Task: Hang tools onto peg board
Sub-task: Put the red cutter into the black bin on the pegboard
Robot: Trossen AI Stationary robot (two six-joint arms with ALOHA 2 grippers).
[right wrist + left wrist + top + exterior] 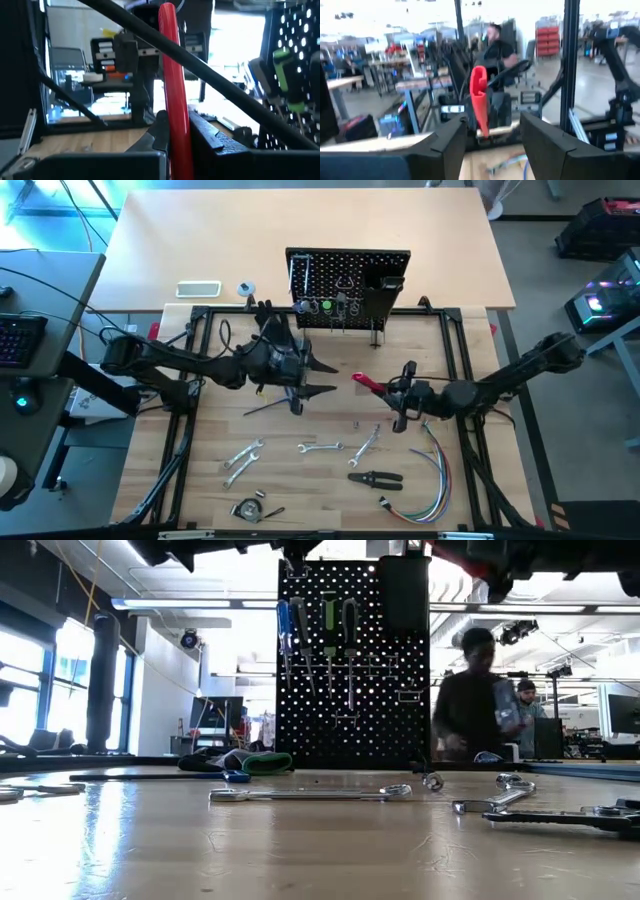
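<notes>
From my overhead feed, the right claw [400,402] was clamped on the red-handled tool [368,383], holding it above the counter [300,480] just in front of the peg board [348,288]; the right wrist camera showed the red handle pinched between its fingers [212,140]. My left claw [322,378] hovered left of that tool with its jaws spread apart, gripping nothing, the red handle visible through the gap. The peg board stood upright at the counter's back edge with screwdrivers [328,635] hanging on it. Silver wrenches [243,457] and black-handled pliers [375,477] lay on the counter beside a bundle of coloured wires [425,485].
</notes>
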